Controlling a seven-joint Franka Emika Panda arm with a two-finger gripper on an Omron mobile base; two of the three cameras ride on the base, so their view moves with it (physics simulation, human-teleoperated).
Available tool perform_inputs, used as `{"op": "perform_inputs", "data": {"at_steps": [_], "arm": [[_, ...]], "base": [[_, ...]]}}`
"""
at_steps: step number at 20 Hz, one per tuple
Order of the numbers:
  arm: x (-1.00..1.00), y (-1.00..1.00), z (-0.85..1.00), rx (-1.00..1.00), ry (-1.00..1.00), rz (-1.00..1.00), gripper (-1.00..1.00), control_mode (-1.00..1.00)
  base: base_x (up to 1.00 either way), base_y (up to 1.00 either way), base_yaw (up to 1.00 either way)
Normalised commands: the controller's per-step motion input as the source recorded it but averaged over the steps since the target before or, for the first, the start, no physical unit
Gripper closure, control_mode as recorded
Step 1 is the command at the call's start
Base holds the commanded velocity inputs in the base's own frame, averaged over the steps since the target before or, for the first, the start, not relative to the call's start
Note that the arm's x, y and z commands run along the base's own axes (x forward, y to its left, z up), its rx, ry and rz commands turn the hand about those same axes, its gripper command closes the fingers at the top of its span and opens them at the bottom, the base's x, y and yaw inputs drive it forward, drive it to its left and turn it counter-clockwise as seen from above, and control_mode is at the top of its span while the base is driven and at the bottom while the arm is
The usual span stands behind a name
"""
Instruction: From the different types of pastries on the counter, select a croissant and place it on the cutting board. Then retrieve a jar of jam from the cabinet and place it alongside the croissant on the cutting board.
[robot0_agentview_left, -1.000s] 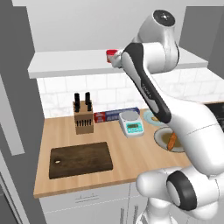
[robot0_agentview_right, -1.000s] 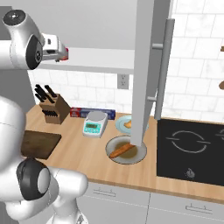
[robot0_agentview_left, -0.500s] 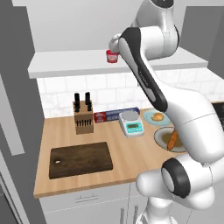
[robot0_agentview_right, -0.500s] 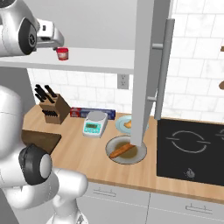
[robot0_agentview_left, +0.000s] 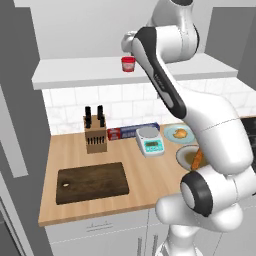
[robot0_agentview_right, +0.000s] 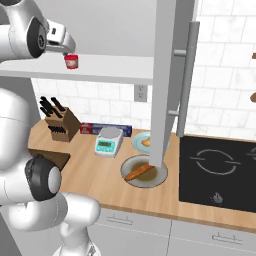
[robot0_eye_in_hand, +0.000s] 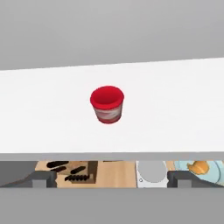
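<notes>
The 2 fingertips (robot0_eye_in_hand: 43, 178) stand wide apart at the bottom of the hand view, gripping nothing — the jar of jam (robot0_eye_in_hand: 107, 104) sits upright at frame centre, above and between them, untouched on the cabinet (robot0_eye_in_hand: 175, 109) shelf.

Arm is rising and swinging up toward the shelf ledge (robot0_agentview_left: 75, 75) of the cabinet. Gripper (robot0_agentview_right: 66, 46), a second ago level with the jar of jam (robot0_agentview_left: 128, 64) and covering part of it in the left base view, is now lifting above and in front of it, near the ledge's front edge. Jar is now showing whole and untouched, upright on the ledge. Elbow is climbing higher, upper links straightening.
</notes>
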Motion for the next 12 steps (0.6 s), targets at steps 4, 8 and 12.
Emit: {"op": "perform_inputs", "data": {"at_steps": [4,8,12], "arm": [[0.34,0.0,-0.3,0.07,-0.02,0.0,-1.0,-1.0],[0.15,0.0,-0.32,0.0,-0.02,0.01,-1.0,-1.0],[0.33,0.0,-0.12,0.0,0.0,0.05,-1.0,-1.0]], "base": [[0.0,0.0,0.0],[0.0,0.0,0.0],[0.0,0.0,0.0]]}}
